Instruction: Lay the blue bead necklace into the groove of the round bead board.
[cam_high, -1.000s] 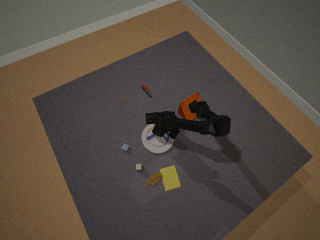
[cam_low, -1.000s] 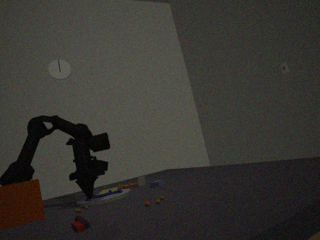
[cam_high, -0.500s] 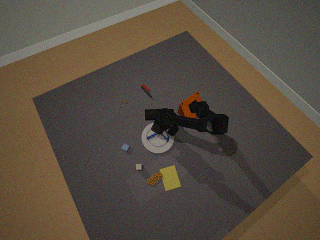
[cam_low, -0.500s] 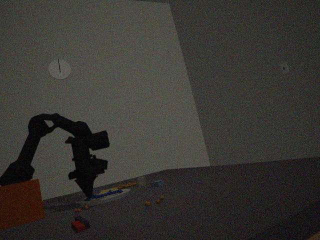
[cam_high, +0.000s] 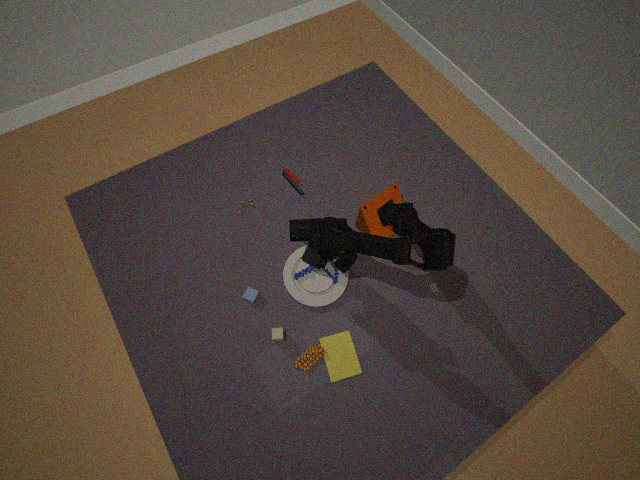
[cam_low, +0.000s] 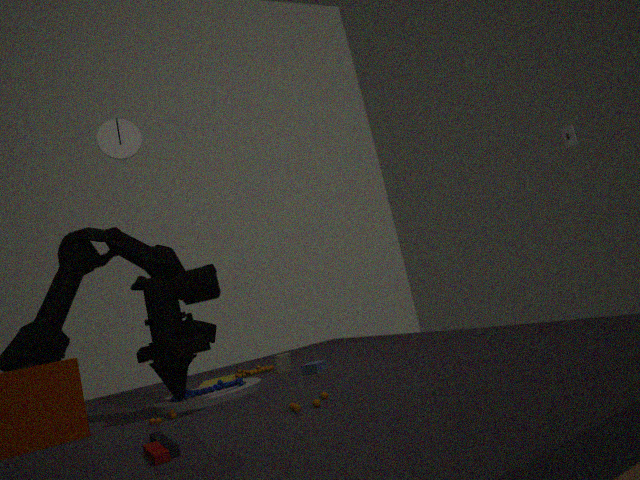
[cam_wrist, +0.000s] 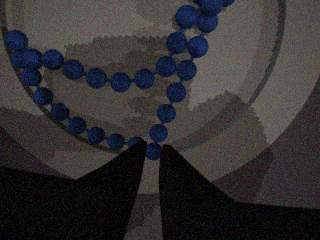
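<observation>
The round white bead board (cam_high: 315, 297) (cam_low: 249, 384) (cam_wrist: 235, 50) lies on the purple mat. The blue bead necklace (cam_high: 302, 272) (cam_low: 217, 386) (cam_wrist: 120, 81) lies on the board in a loose loop. Part of it follows the groove at the left in the wrist view, and part crosses the middle of the board. My gripper (cam_high: 326, 262) (cam_low: 176, 395) (cam_wrist: 153, 150) points down at the board's edge. It is shut on one bead at the near end of the necklace. The arm hides the back of the board in the top view.
An orange base block (cam_high: 379, 206) (cam_low: 41, 408) stands behind the arm. A yellow card (cam_high: 340, 356), an orange bead string (cam_high: 309, 357), a cream cube (cam_high: 277, 333) and a light blue cube (cam_high: 250, 294) lie in front. A red and dark tool (cam_high: 292, 180) (cam_low: 156, 452) and loose orange beads (cam_high: 247, 203) (cam_low: 310, 403) lie farther off.
</observation>
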